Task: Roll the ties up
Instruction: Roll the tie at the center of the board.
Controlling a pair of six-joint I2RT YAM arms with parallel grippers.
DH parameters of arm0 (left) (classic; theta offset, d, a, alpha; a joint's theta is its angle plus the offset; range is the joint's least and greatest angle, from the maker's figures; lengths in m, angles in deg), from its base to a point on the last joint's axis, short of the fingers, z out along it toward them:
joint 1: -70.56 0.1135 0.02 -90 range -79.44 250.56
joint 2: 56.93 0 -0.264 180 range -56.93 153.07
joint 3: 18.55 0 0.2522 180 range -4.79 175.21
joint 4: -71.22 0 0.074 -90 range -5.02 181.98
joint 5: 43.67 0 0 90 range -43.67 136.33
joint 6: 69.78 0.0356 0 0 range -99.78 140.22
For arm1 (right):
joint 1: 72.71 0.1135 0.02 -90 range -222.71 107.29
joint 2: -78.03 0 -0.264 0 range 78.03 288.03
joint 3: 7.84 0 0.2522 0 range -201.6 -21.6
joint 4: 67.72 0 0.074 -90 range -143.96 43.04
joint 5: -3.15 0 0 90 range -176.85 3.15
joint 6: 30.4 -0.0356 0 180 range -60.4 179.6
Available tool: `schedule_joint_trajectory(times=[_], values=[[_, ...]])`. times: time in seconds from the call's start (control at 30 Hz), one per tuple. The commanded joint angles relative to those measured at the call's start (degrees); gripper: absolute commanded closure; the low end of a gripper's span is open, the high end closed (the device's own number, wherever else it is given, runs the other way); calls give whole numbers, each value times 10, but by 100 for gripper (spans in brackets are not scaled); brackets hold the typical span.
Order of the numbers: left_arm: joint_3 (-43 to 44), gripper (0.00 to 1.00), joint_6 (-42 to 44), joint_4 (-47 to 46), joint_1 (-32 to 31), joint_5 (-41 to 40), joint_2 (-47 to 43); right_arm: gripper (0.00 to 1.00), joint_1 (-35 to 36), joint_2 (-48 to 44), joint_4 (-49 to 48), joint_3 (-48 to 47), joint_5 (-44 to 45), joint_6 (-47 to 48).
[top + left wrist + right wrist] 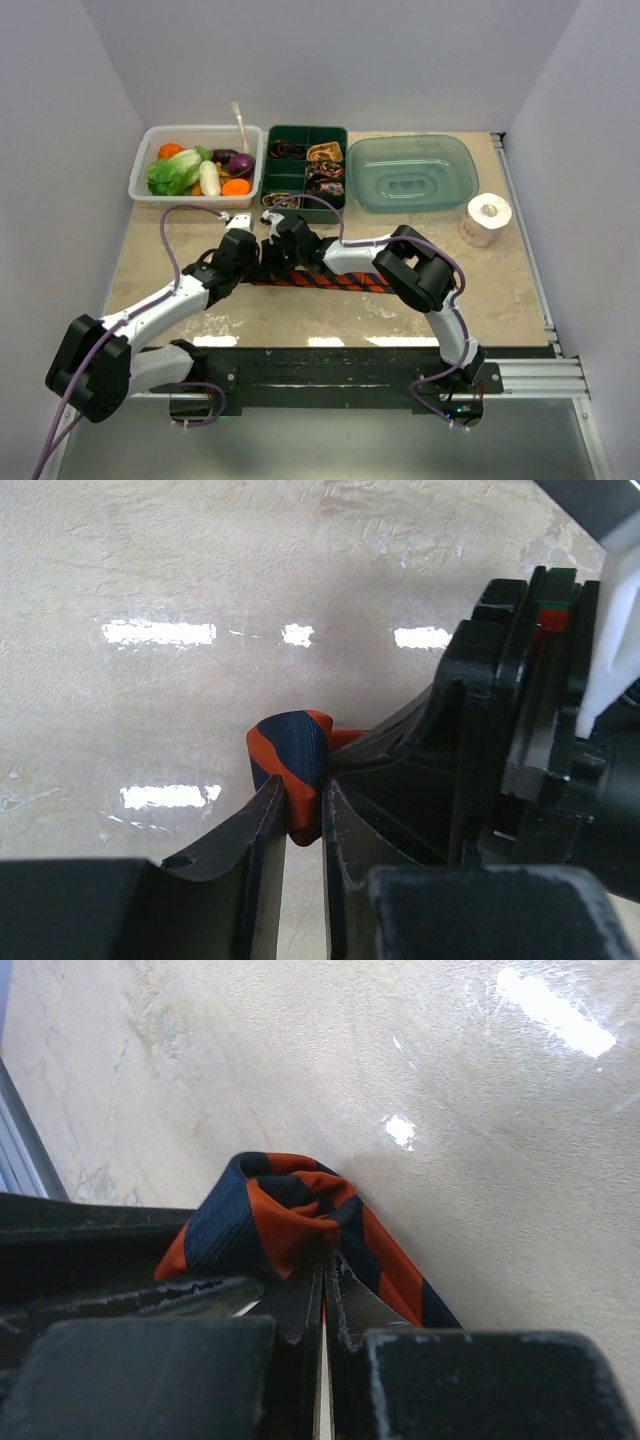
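Observation:
An orange-and-black striped tie (335,281) lies flat across the middle of the table, and its left end is gathered into a small fold. My left gripper (302,805) is shut on that folded end (293,752), with fabric squeezed between its fingers. Facing it, my right gripper (325,1260) is shut tight on a pinch of the same tie (265,1215), whose strip trails off to the lower right. In the top view the left gripper (258,262) and the right gripper (277,252) meet at the tie's left end. Small coiled ties (326,152) sit in a green tray.
At the back stand a clear bin (190,196) of toy vegetables, the green compartment tray (304,128) and a teal basin (440,190). A white paper roll (488,218) stands at the right edge. The right arm's elbow (415,270) hangs over the tie's right end.

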Motion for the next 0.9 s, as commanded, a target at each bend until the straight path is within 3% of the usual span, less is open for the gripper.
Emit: schedule_joint_trajectory(times=[0.0,0.47,0.87], values=[[30,100,9,-6,-18,-17,10,100,5,8,-39,-8,-34,-25],[53,100,-3,31,-67,-77,40,100,-43,-131,7,70,20,-3],[87,100,-9,63,-129,-110,106,100,-90,-181,35,121,47,15]])
